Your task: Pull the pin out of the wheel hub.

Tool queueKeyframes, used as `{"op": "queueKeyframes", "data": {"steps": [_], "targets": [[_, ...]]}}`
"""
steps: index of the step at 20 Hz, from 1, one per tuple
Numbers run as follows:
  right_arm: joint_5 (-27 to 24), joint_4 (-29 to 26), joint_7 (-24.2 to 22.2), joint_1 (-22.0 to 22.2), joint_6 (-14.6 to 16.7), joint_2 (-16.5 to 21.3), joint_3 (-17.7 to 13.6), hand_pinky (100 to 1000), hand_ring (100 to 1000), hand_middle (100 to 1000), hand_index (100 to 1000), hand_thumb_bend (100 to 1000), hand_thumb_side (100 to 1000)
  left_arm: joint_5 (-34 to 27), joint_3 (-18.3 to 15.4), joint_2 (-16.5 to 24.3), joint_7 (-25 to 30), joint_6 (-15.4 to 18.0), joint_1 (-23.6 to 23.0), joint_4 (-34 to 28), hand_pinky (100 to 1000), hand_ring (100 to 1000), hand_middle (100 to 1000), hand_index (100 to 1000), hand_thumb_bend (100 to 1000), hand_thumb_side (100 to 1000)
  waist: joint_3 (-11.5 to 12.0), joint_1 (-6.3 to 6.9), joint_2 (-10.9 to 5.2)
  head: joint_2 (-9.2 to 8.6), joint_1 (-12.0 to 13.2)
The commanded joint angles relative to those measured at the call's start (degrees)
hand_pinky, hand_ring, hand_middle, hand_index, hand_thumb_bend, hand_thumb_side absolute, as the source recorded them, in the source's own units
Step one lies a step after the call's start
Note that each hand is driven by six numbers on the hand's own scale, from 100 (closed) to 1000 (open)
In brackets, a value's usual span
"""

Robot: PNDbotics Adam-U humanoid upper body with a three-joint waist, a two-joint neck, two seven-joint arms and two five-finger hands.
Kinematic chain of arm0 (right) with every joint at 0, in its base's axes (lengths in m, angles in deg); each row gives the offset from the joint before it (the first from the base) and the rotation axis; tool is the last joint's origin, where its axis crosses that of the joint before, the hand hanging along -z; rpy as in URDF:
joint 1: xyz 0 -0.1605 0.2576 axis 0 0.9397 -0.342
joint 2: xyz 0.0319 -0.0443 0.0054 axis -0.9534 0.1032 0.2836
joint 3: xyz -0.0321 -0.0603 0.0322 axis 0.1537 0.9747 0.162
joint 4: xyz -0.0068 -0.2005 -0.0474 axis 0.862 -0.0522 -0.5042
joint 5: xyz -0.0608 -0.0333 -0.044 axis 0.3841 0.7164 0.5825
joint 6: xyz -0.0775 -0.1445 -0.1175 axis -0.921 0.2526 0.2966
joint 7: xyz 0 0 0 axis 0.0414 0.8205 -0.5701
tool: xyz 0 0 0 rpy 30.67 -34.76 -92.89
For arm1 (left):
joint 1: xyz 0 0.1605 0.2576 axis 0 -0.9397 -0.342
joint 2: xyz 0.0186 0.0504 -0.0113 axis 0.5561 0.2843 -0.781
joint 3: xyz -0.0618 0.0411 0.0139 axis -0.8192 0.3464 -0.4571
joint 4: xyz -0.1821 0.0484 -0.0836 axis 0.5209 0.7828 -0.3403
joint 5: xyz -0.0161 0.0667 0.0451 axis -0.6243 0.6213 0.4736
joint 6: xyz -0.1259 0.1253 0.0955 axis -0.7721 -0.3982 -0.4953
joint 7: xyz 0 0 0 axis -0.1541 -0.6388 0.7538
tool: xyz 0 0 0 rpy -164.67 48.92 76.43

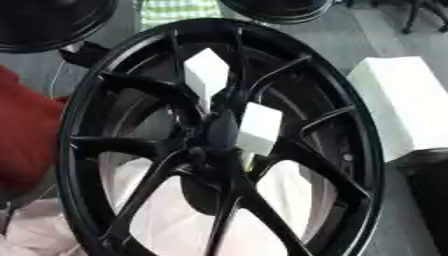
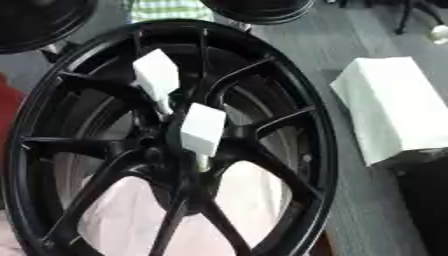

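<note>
A big black spoked wheel (image 1: 219, 140) stands tilted and fills most of both views. Its dark hub (image 1: 214, 135) sits in the middle where the spokes meet. Two white blocks show at the hub, one above it (image 1: 206, 74) and one just to its right (image 1: 260, 127). A small pale yellow-green bit (image 2: 203, 161) peeks out under the lower block; I cannot tell if it is the pin. Neither of my hands shows in either view.
A white box (image 1: 401, 105) lies on the grey floor to the right, with a dark object (image 1: 430, 192) below it. Red cloth (image 1: 22, 135) is at the left. Two more black wheels (image 1: 44, 22) (image 1: 276, 9) and a green checked cloth (image 1: 179, 10) lie beyond. Pale sheeting (image 1: 175, 222) shows through the spokes.
</note>
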Motion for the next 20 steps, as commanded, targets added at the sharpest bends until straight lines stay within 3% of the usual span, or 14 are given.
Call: {"op": "queueKeyframes", "data": {"steps": [1, 3, 4, 6, 7, 14, 15, 18, 20], "targets": [[10.6, 0.1, 3.3, 2.5, -5.2, -2.9, -2.4, 936, 1000, 734, 760, 100, 100, -0.7, -1.0, 0.1, -0.5, 0.1, -0.2, -0.6, 547, 553, 489, 716, 100, 808, -0.2, 1.02, -5.24, 1.24, 0.5], [18.5, -2.1, 1.3, 4.4, -10.7, -6.4, -3.1, 970, 1000, 884, 900, 100, 100, -1.2, -1.1, -0.2, -0.7, 0.1, -0.4, -0.5, 547, 553, 489, 716, 100, 798, -0.4, 1.53, -5.82, 1.86, 0.5], [21.4, -3.5, 0.0, 5.0, -13.1, -8.2, -3.5, 978, 1000, 907, 923, 100, 100, -1.4, -1.2, -0.4, -0.7, 0.1, -0.4, -0.5, 547, 553, 489, 716, 100, 794, -0.4, 1.78, -6.10, 2.03, 0.5], [24.5, -6.6, -1.5, 5.7, -16.5, -11.4, -4.6, 986, 1000, 949, 961, 100, 561, -1.9, -1.3, -0.6, -0.9, 0.1, -0.5, -0.5, 546, 553, 489, 716, 100, 781, -0.4, 2.26, -6.61, 2.29, 0.6], [25.0, -7.8, -1.5, 5.9, -17.8, -12.6, -5.2, 986, 1000, 961, 969, 100, 601, -2.1, -1.4, -0.7, -0.9, 0.1, -0.5, -0.5, 546, 553, 489, 716, 100, 775, -0.4, 2.46, -6.84, 2.40, 0.7], [21.1, -15.3, 5.8, 6.1, -22.5, -17.5, -6.4, 969, 1000, 932, 947, 100, 523, -3.1, -1.8, -1.1, -1.2, 0.3, -1.1, -0.5, 545, 553, 489, 716, 100, 765, -0.2, 3.35, -7.88, 2.52, 0.8], [20.0, -16.7, 7.3, 5.6, -22.7, -18.0, -6.3, 952, 1000, 871, 896, 100, 486, -3.2, -1.7, -1.1, -1.2, 0.3, -1.1, -0.5, 545, 553, 489, 716, 100, 762, -0.2, 3.39, -7.98, 2.52, 0.8], [15.9, -22.7, 11.4, 4.0, -23.3, -19.1, -4.5, 937, 1000, 804, 838, 100, 510, -3.5, -1.5, -1.2, -1.0, 0.2, -0.8, -0.5, 544, 553, 489, 716, 100, 758, 0.0, 3.47, -8.10, 2.51, 0.5], [14.6, -27.3, 12.6, 2.6, -24.2, -19.6, -2.7, 939, 1000, 816, 847, 100, 450, -3.6, -1.3, -1.3, -0.8, 0.2, -0.7, -0.6, 544, 553, 489, 716, 100, 759, 0.3, 3.53, -8.10, 2.55, 0.3]]}}
